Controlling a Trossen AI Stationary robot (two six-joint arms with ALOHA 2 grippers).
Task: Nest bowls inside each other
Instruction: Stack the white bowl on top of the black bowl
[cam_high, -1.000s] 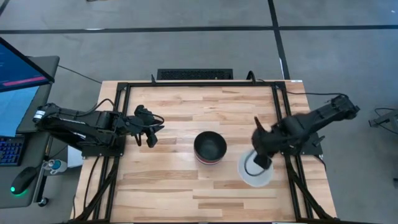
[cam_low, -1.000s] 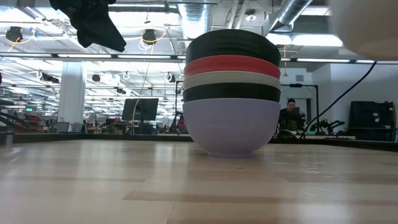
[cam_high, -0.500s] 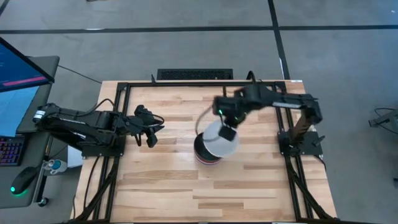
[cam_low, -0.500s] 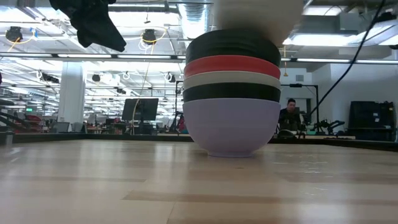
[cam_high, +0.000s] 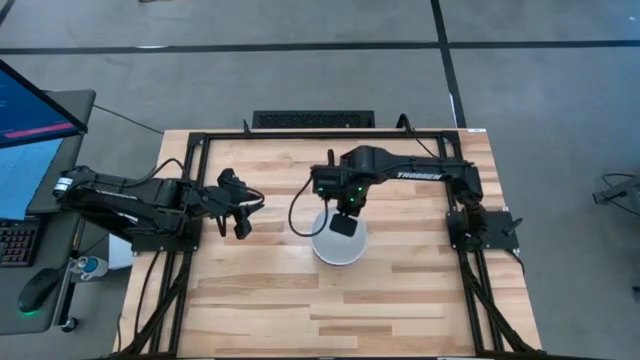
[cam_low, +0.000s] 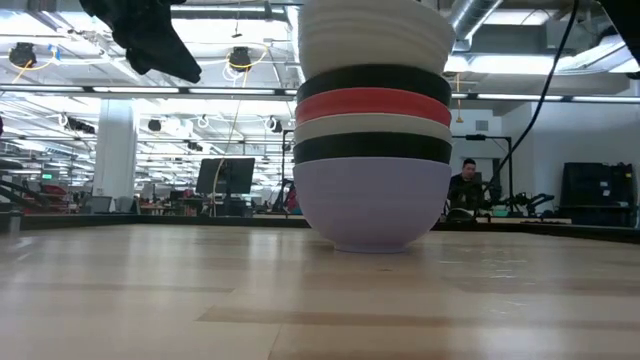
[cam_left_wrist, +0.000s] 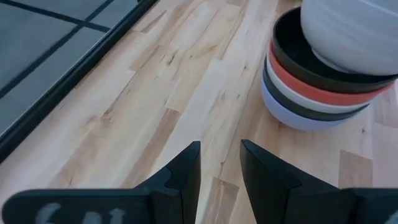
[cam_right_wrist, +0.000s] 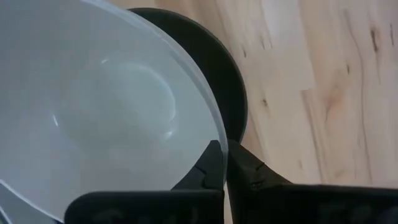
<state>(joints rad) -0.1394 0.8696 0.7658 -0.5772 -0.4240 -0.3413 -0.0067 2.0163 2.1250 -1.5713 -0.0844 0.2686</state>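
The right pincer (cam_high: 343, 222) is clamped on the rim of a white bowl (cam_high: 338, 238) — one finger inside, one outside — holding it in the mouth of the top black bowl (cam_low: 374, 79) of a stack near the centre of the counter (cam_high: 400, 290). Below that black bowl sit the red bowl (cam_low: 372, 104), another white bowl (cam_low: 372, 129), a second black bowl (cam_low: 372, 149) and the pale blue bowl (cam_low: 371, 203) at the bottom. The left pincer (cam_high: 240, 207) waits at nine o'clock from the stack, well apart from it, its fingers (cam_left_wrist: 185, 171) a narrow gap apart and empty.
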